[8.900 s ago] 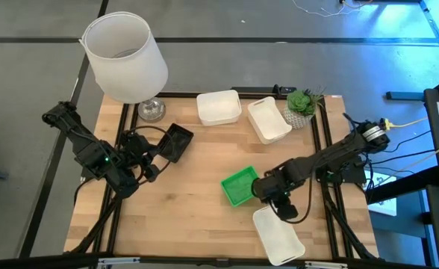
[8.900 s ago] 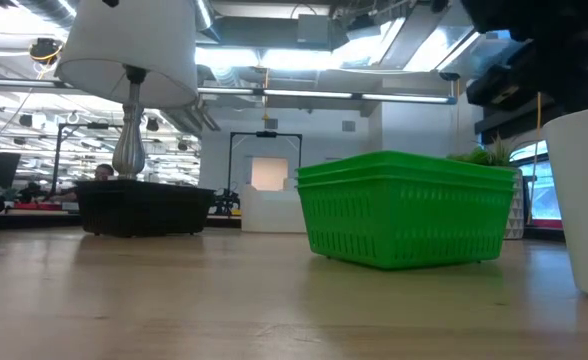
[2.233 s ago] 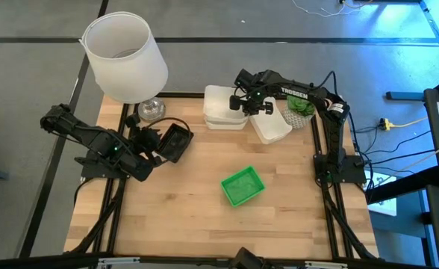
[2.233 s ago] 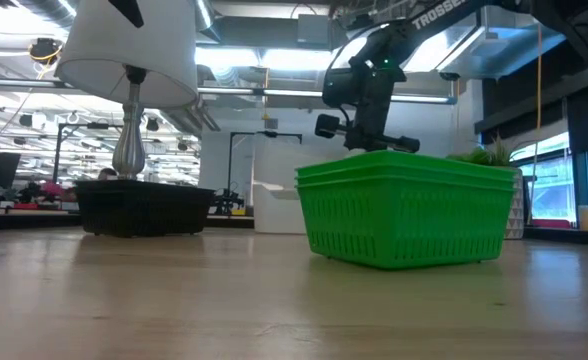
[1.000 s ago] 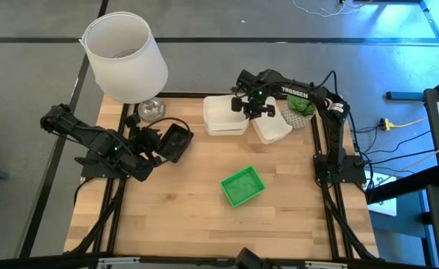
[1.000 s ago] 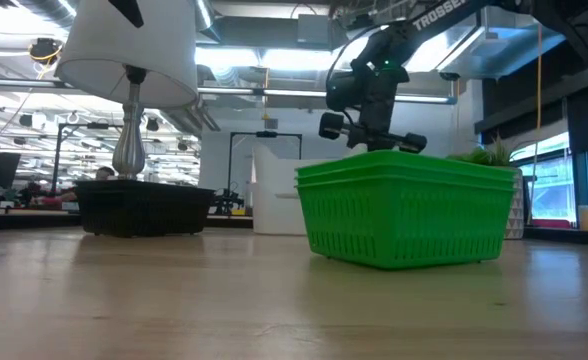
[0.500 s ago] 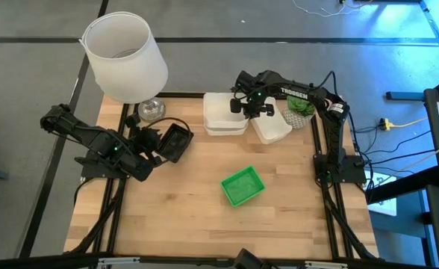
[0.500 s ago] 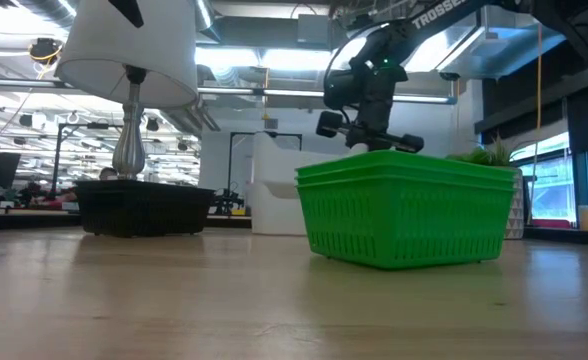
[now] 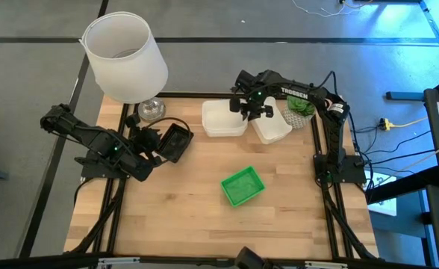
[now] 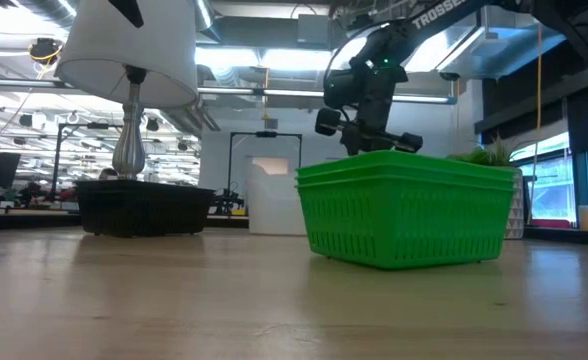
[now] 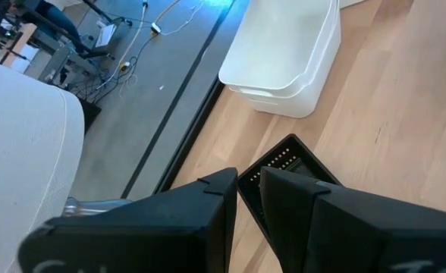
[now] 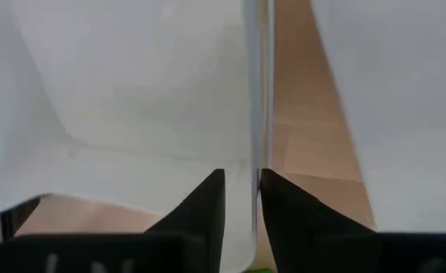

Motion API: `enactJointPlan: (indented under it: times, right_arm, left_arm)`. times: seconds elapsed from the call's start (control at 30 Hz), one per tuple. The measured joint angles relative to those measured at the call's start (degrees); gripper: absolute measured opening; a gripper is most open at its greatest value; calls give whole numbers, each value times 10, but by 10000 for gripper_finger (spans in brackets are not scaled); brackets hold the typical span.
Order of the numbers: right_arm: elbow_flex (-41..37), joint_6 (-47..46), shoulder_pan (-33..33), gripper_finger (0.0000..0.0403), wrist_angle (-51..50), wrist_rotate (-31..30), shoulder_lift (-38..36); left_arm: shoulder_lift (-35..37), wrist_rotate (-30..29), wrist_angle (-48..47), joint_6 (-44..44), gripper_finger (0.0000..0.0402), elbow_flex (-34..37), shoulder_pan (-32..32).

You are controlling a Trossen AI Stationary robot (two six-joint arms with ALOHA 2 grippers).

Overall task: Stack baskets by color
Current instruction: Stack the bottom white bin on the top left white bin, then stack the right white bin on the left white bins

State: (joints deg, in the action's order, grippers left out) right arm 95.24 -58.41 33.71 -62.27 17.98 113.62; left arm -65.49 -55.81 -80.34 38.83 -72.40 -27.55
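Two white baskets [image 9: 223, 119] sit nested at the table's far middle, and a third white basket [image 9: 272, 124] lies just right of them. My right gripper [image 9: 251, 110] points down over the stack's right side, open, with one finger on each side of the top basket's right wall [image 12: 256, 114]. Two green baskets [image 10: 404, 210], also nested, stand at the near middle [image 9: 243, 186]. The black mesh basket [image 9: 178, 142] rests on the table at the left, and my left gripper [image 9: 162, 143] hangs well above it. My left gripper has no part of the black basket between the two fingers. The fingers slant down at it from the table's left. The basket's bottom rests on the table [image 10: 139, 212].
A lamp with a large white shade [image 9: 125, 56] and a metal foot [image 9: 151, 110] stands at the far left corner. A small potted plant [image 9: 301, 104] stands at the far right, beside the single white basket. Bare wood lies along the near edge around the green baskets.
The top white basket, held raised and tilted a second ago, has sunk level into the one below and sits slightly more toward the table's left. My right gripper has stayed over its right wall.
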Motion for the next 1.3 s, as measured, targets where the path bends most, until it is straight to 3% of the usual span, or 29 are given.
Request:
enactJointPlan:
  times: [0.2,0.37,0.57,0.73,1.0,1.3]
  right_arm:
    - [14,14,0,83,-7,-21,0]
    - [75,58,0,83,-59,-83,-1]
    - [174,176,-4,83,-152,-183,-1]
    - [221,288,-20,83,-240,-164,-1]
    - [196,315,-52,83,-277,-164,0]
    - [89,337,-55,83,-222,-164,0]
  left_arm:
    - [0,0,0,0,54,0,0]
    - [0,0,0,0,54,0,0]
    - [0,0,0,1,54,0,0]
    - [0,0,4,16,54,0,0]
    - [0,0,7,46,54,0,12]
    - [0,0,14,46,54,0,46]
